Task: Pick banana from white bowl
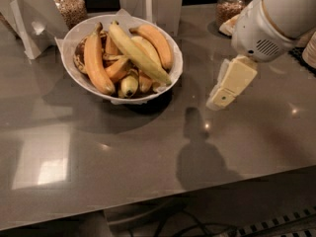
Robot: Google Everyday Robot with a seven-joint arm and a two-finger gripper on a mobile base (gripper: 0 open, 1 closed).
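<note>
The white bowl (74, 33) stands on the grey counter at the upper left, lined with white paper and heaped with bananas. The banana (137, 54), long, nearly straight and pale yellow-green, lies diagonally on top of the heap, from the bowl's far rim toward its right front. Fat orange-yellow bananas (94, 60) and short greenish ones (129, 84) lie around it. My gripper (223, 94) hangs from the white arm at the right, above the counter, a short way right of the bowl and apart from it.
Two glass jars of grain stand at the back, one at the left (70, 5) and one at the right (234, 4). White card stands (24, 23) sit behind and left of the bowl. The counter's front edge (197, 186) runs across the lower part.
</note>
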